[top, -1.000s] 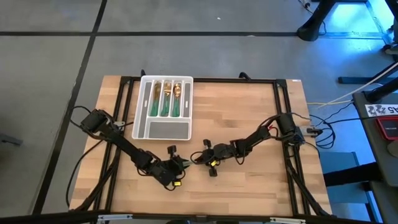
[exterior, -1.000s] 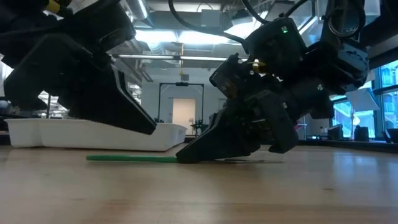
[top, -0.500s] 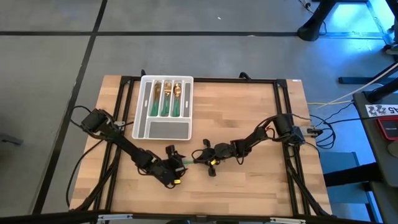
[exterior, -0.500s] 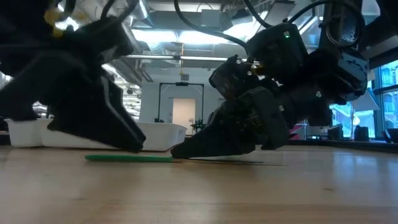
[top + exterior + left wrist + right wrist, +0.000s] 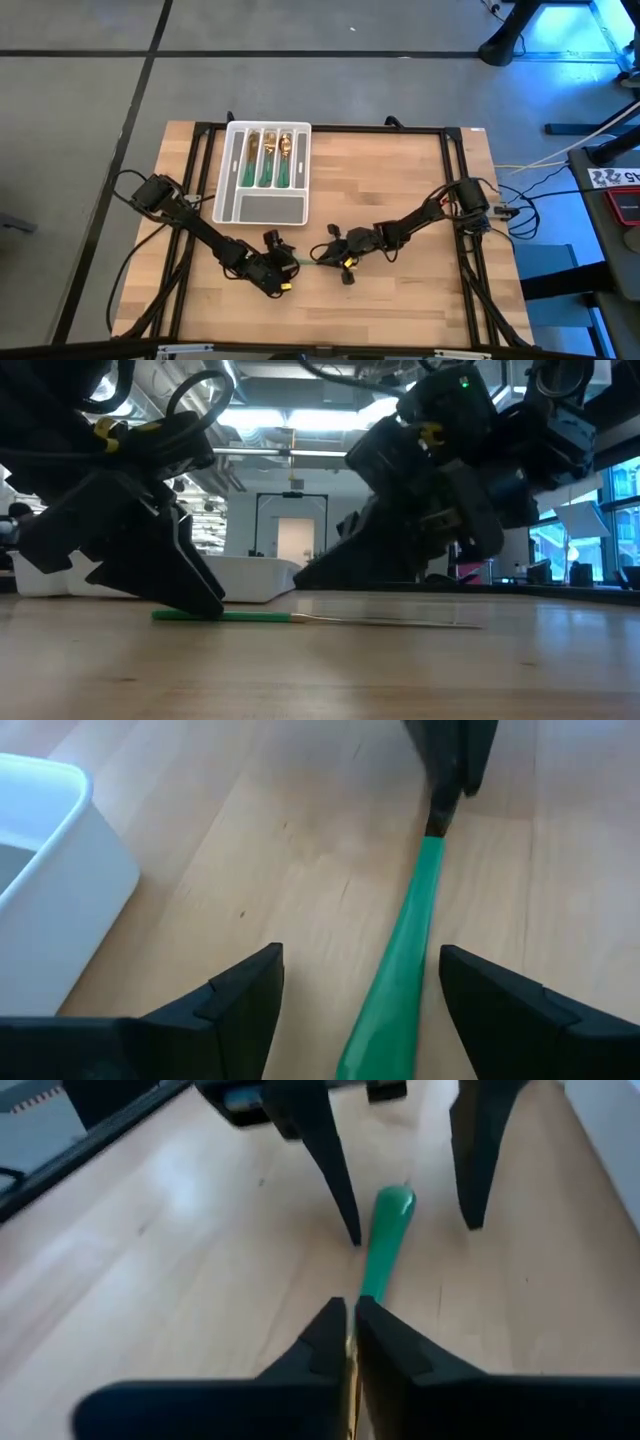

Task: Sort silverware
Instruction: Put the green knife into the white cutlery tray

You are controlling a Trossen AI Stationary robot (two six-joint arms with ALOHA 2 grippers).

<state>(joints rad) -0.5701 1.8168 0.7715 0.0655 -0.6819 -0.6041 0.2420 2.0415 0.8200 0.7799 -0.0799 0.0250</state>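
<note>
One piece of silverware lies flat on the table, with a green handle [image 5: 225, 616] and a thin metal end [image 5: 400, 622]. My left gripper [image 5: 355, 955] is open. Its fingers stand on either side of the handle [image 5: 405, 960] with gaps, tips down by the table [image 5: 205, 605]. My right gripper [image 5: 350, 1305] is shut and hovers just above the piece's neck [image 5: 437, 825]. In the low view its tip [image 5: 305, 580] is clear of the piece. More silverware lies in the white tray [image 5: 262, 170].
The white tray stands toward the far left of the table, its near compartment [image 5: 270, 208] bare. Its wall shows in the left wrist view [image 5: 50, 870] and the low view [image 5: 250, 575]. Black frame rails [image 5: 460, 200] run along the table's sides. Bare wood lies on the near right.
My left gripper has come down over the green handle until its fingertips reach the table. My right gripper's tip, which lay on the table at the handle's inner end, has risen off it. The piece stays flat on the table.
</note>
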